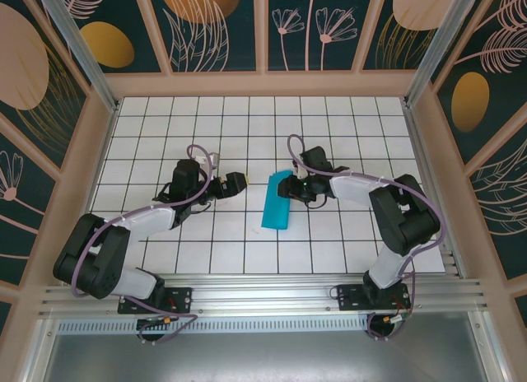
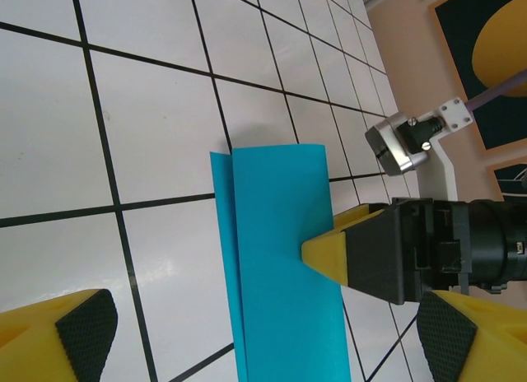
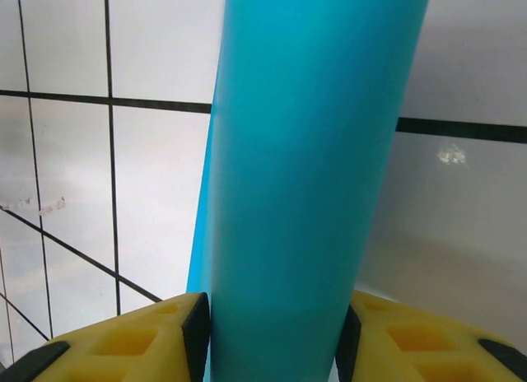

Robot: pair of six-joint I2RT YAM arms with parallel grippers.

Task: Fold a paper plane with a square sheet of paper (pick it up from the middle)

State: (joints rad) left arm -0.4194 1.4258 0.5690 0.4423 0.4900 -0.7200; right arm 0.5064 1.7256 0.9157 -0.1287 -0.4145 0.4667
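Right end effector (image 3: 273, 328) clamps the far end of seemingly light, limp, crease-prone paper (image 3: 305, 151); left end effector (image 2: 265, 331) stands spread.

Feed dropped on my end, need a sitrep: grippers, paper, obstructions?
Right gripper shut on teal paper, folded narrow, resting on table. Left gripper open, apart from it. No obstruction seen between them.

My left arm (image 1: 136, 224) runs from its base out to a bent elbow, then forward and to the right. My left jaws stand spread wide, black pads (image 2: 82, 349) well apart, pointing toward my right arm (image 1: 362, 188). That arm doubles back at its elbow and reaches left, and my right jaws pinch the folded square sheet of paper (image 3: 305, 168) between their pads.
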